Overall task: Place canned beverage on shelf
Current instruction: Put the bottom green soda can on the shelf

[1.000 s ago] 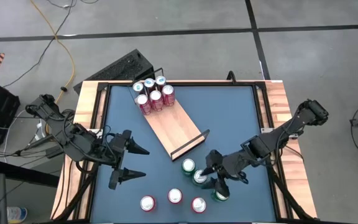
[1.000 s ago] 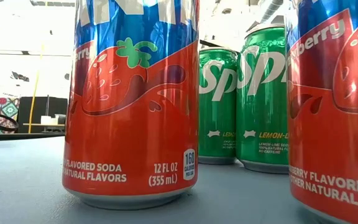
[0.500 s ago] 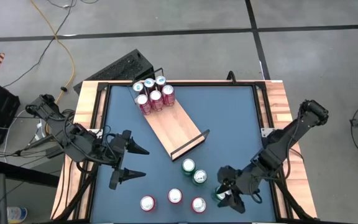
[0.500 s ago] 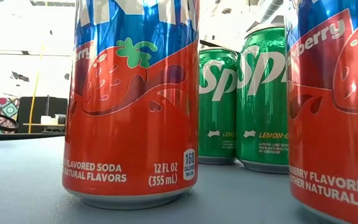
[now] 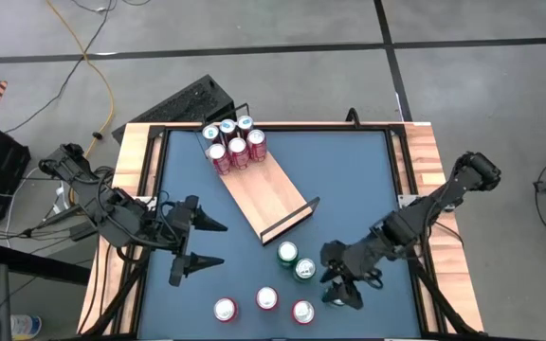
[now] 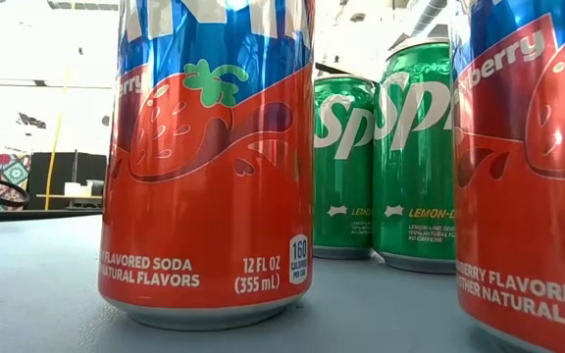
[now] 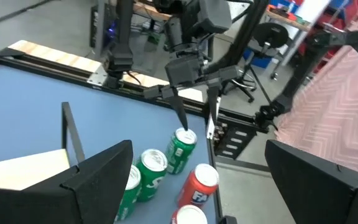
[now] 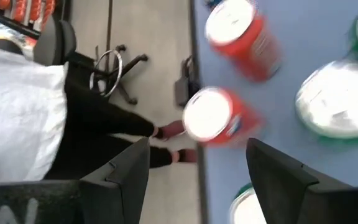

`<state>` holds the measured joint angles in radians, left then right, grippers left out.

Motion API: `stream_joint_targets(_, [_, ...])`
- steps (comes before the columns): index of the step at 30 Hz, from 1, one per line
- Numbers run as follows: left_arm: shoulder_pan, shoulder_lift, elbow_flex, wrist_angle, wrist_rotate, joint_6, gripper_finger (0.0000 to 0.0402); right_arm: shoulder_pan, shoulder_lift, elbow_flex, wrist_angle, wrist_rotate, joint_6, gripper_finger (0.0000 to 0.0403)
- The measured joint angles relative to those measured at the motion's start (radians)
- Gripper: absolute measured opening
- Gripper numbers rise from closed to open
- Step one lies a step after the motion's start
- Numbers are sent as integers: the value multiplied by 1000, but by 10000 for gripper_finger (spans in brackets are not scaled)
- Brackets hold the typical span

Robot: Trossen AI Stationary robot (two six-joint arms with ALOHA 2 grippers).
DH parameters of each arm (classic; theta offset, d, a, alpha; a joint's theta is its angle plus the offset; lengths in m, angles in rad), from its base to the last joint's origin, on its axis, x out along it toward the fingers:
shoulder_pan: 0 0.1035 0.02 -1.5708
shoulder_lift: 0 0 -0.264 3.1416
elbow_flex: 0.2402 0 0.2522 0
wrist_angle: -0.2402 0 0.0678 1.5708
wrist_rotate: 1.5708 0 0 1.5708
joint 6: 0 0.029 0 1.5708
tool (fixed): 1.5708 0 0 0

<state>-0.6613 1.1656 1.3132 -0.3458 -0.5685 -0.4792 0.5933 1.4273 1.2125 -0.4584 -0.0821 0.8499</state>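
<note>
The shelf [image 5: 265, 197] is a light-wood board lying slantwise mid-table, with several cans [image 5: 234, 143] standing at its far end. Loose cans stand near the front: two green ones [image 5: 288, 252] [image 5: 305, 269], a third green can [image 5: 332, 298], and three red ones [image 5: 225, 309] [image 5: 267, 299] [image 5: 302, 312]. My right gripper [image 5: 339, 287] hangs open just above the third green can [image 7: 180, 148], fingers slanting down, touching nothing that shows. My left gripper [image 5: 218, 244] waits open at the table's left, raised above the top.
The low view shows only cans up close: a red one [image 6: 204, 167], two green [image 6: 344, 167] [image 6: 415, 157], another red [image 6: 528, 167]. Beyond the near table edge [image 8: 194, 124] are a person's legs [image 8: 110, 130] and a chair base [image 8: 114, 68].
My right gripper swung from over the green cans toward the table's near right corner, then came back toward them, tipping further downward. Its finger gap looks unchanged. The cans have stayed where they were.
</note>
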Motion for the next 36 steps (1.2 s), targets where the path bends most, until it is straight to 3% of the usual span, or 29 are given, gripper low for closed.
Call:
stream_joint_targets(7, [0,0,0,0,-55,-5,352,-69,0,103,-112,-53,-165,249])
stream_joint_targets(11, [0,0,0,0,-55,-5,352,-71,0,206,-305,-4,-230,249])
stream_joint_targets(16, [0,0,0,0,-54,-8,352,-35,0,278,-527,72,-190,249])
stream_joint_targets(25, [0,0,0,-11,-76,-2,352,41,21,280,-561,85,-58,249])
stream_joint_targets(32, [0,0,0,-10,-79,-9,352,71,129,279,-554,76,-169,250])
stream_joint_targets(36, [0,0,0,-14,-80,-18,352,85,200,278,-557,19,-227,251])
